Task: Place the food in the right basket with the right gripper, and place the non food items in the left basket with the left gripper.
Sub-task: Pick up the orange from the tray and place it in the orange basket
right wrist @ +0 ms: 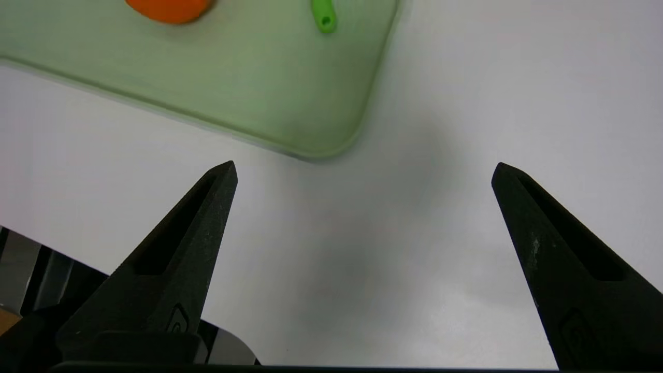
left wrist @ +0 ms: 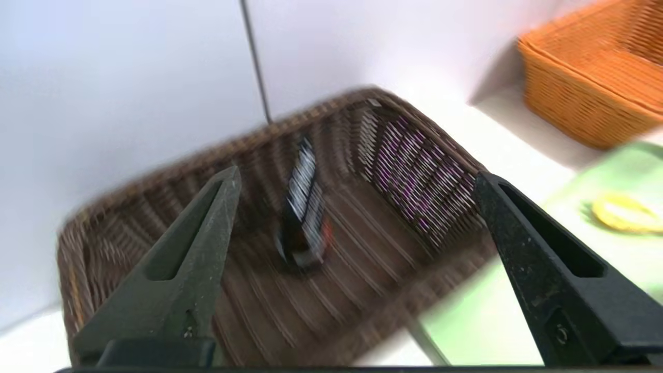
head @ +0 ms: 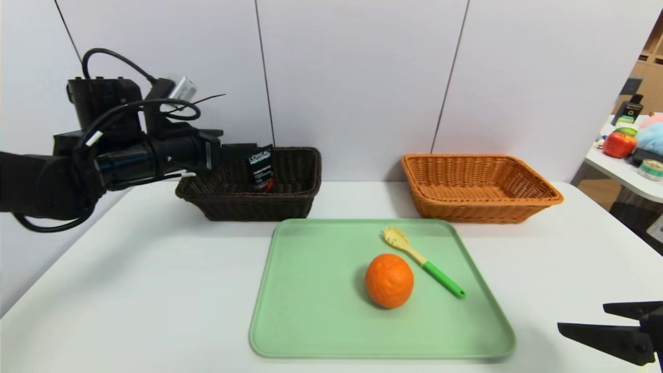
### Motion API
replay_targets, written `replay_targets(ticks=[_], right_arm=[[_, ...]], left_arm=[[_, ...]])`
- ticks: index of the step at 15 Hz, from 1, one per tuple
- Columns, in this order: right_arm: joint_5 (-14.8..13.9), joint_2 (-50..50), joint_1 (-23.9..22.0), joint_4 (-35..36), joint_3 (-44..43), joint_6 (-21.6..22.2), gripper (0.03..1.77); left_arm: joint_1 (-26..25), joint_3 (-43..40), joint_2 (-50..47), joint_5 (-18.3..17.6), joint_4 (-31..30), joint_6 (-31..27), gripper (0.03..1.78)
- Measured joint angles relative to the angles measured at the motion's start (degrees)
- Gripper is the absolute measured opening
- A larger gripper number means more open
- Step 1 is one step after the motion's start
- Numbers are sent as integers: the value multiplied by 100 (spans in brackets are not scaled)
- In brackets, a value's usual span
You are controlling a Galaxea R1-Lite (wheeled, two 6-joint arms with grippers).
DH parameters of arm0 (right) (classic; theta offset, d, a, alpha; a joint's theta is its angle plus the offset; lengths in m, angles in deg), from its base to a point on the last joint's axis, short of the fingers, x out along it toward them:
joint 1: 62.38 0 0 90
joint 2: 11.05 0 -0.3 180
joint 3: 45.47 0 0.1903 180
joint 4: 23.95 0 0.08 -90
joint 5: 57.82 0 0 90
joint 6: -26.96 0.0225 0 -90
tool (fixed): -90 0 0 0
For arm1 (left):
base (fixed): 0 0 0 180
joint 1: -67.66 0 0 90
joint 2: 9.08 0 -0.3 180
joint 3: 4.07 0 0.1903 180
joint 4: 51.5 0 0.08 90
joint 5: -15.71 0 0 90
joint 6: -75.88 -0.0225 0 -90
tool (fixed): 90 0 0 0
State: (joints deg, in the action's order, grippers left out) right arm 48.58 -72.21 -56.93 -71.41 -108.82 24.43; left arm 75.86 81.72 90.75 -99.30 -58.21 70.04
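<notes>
The black L'OREAL tube [head: 260, 167] stands on end inside the dark brown left basket [head: 248, 207], free of any grip. My left gripper [head: 239, 151] hovers over that basket's left part, open. In the left wrist view its jaws stand wide apart, with the blurred tube [left wrist: 303, 212] lower down on the basket floor [left wrist: 414, 166]. The orange [head: 389, 280] and the yellow-headed, green-handled utensil [head: 422, 261] lie on the green tray [head: 311, 311]. The orange-tan right basket [head: 466, 210] holds nothing. My right gripper [head: 582, 317] rests open and empty at the front right, off the tray's corner [right wrist: 311, 140].
Both baskets stand against the white back wall behind the tray. A side table [head: 621, 171] with a red apple and other items is off to the far right. White tabletop lies bare to the left of the tray.
</notes>
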Motion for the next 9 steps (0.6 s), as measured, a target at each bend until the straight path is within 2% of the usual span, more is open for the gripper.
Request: replay_targets(ticks=[3, 9], right_arm=[[30, -38, 17, 55, 22, -13, 170], [28, -107, 35, 188, 74, 1, 170]], left_arm=[[293, -948, -728, 11, 148, 15, 163], [1538, -2148, -1546, 54, 235, 94, 167]])
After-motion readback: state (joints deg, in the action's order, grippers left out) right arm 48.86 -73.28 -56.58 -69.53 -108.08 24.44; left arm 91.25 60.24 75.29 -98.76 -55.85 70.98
